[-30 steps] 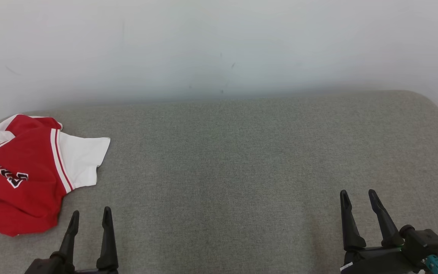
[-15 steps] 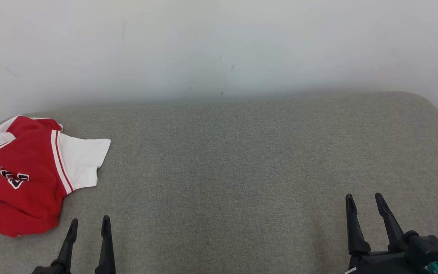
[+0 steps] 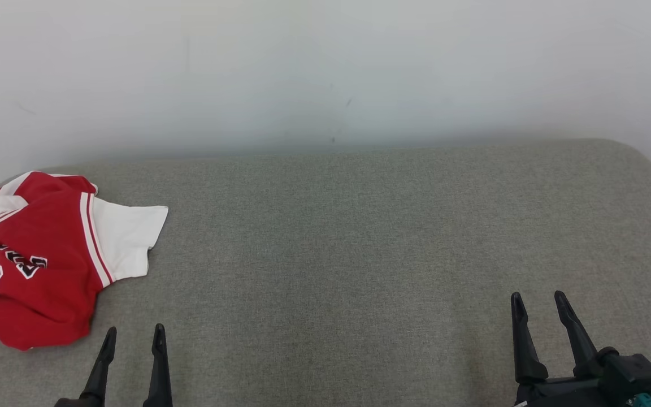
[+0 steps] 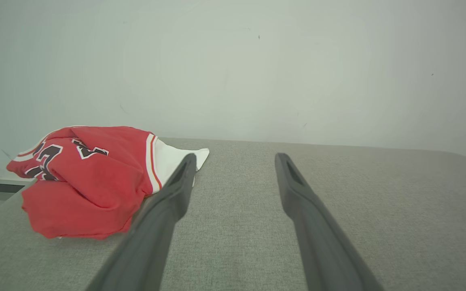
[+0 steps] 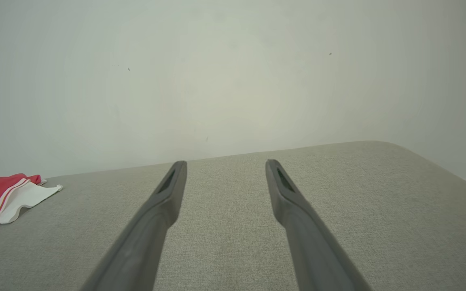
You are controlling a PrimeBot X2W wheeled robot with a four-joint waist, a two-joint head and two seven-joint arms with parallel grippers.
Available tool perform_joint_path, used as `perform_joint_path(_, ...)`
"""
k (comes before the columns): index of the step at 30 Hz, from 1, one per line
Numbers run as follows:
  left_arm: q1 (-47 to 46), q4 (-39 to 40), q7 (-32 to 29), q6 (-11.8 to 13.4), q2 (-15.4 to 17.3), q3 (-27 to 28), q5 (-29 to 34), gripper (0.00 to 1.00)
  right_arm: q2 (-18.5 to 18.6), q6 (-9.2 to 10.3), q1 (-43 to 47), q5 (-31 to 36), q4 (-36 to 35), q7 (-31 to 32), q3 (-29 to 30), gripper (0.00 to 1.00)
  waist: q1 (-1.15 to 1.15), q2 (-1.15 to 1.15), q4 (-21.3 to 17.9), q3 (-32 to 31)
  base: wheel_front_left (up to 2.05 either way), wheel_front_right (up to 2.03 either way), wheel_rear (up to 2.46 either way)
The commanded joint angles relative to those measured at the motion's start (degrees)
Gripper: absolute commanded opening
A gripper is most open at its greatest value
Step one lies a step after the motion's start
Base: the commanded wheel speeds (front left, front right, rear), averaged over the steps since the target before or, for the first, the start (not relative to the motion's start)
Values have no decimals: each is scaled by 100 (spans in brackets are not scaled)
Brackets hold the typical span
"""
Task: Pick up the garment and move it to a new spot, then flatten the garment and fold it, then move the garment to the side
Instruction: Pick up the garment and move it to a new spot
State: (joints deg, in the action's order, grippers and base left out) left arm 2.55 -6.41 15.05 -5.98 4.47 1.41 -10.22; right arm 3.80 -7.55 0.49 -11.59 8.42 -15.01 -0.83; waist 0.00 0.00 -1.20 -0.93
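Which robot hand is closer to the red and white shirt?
Left. The left gripper is just beside the near corner of the crumpled red and white jersey; the right gripper is far across the grey fabric surface.

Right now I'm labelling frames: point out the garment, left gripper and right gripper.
garment [image 3: 57, 282], head view, red front panel.
left gripper [image 3: 135, 328], head view, between its open jaws.
right gripper [image 3: 537, 294], head view, between its open jaws.

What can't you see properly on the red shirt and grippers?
- Lettering on the garment: head view, folds and left edge cut it off.
- Most of the garment: right wrist view, cut by the left edge.
- Base of the left gripper: head view, below the bottom edge.
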Motion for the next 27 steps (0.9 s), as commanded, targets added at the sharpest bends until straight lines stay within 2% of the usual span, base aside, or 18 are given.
perform_joint_path(1,70,-17,20,8,-3,8,1,100,5,12,42,-50,13,-26,-7,100,0,0,5,0,0,0,0)
perform_joint_path(9,42,-113,20,86,9,20,34,100,10,12,61,-99,68,-18,-8,100,0,0,101,1,0,0,0)
perform_joint_path(14,-32,-151,17,176,36,14,78,100,15,12,78,-85,65,-17,-37,100,0,0,321,3,0,0,0)
perform_joint_path(19,-90,-201,3,304,41,-18,168,100,2,12,120,-103,101,-16,-87,100,0,0,701,-5,0,0,0)
perform_joint_path(27,-11,-180,2,416,54,-26,156,100,-21,12,182,-104,126,-16,-136,100,0,0,1539,1,0,0,0)
